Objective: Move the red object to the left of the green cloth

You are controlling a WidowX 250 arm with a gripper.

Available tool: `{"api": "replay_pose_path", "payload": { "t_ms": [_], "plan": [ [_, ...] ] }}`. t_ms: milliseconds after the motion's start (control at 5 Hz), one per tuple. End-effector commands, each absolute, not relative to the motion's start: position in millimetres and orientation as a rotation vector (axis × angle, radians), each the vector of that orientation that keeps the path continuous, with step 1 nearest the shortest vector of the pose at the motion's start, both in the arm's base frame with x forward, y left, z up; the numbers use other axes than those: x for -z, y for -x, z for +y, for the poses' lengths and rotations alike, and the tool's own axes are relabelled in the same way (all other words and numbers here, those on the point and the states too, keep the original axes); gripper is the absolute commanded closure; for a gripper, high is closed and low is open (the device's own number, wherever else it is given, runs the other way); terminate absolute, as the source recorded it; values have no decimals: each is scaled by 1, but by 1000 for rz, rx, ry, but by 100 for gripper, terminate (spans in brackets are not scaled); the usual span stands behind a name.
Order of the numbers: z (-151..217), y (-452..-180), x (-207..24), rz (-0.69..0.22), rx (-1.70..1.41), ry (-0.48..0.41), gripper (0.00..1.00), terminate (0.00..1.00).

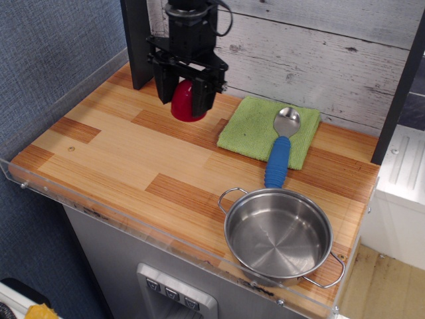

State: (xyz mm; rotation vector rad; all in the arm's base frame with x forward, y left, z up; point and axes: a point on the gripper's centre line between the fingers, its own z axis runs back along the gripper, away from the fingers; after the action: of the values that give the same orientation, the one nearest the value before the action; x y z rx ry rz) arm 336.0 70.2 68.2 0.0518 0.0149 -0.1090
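The red object (186,101) is glossy deep red between the black pincer (185,90) fingers. The green cloth (267,130) is lime green and textured. The spoon (281,149) has a blue handle and silver bowl. The pan (278,236) is shiny steel. The worktop (126,156) shows striped light and reddish-brown wood planks.

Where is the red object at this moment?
The red object sits between the pincer's fingers near the back of the wooden table, just left of the green cloth as the camera sees it.
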Motion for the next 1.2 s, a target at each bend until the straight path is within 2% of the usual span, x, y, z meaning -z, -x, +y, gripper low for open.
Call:
{"api": "replay_pose_path", "payload": {
  "t_ms": [0, 400, 1000],
  "plan": [
    [94, -337, -82, -35, 36, -68, 100, 0],
    [114, -342, -75, -104, -51, -106, 100, 0],
    [114, -349, -45, -69, -50, -37, 100, 0]
  ]
}}
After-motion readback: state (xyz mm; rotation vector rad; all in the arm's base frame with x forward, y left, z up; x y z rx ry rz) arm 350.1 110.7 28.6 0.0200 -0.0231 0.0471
